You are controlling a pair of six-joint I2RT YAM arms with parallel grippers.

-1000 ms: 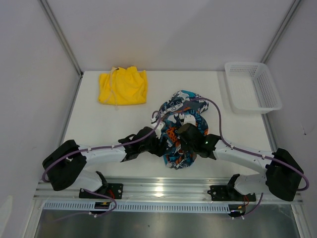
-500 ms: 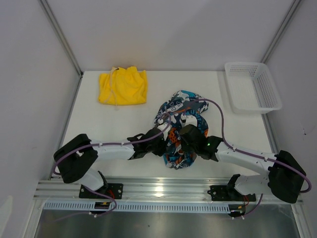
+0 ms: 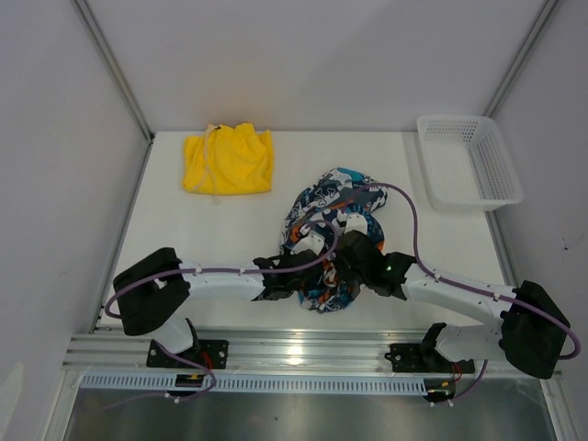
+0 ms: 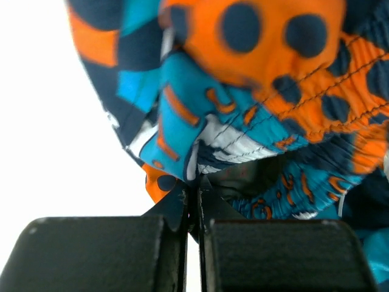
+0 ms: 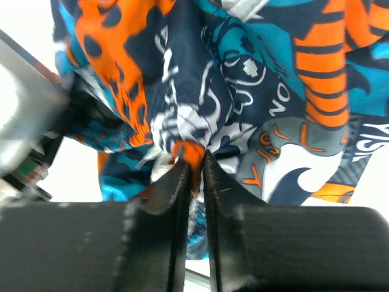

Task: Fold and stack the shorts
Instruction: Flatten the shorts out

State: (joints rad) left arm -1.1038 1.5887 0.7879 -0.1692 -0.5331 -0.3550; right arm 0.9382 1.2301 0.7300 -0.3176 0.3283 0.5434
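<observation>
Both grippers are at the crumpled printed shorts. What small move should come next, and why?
Probably raise both grippers slightly and draw them apart. The left gripper is shut on an edge of the printed shorts, the right gripper pinches an orange fold, and the cloth lies bunched in a heap, so it likely needs spreading flat before folding. The yellow shorts lie apart.

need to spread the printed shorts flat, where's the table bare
Bare: left side between yellow shorts and left arm; far strip between those and the basket; right side nearer than the basket. Crowded: near centre, left gripper and right gripper pinching the printed shorts.
</observation>
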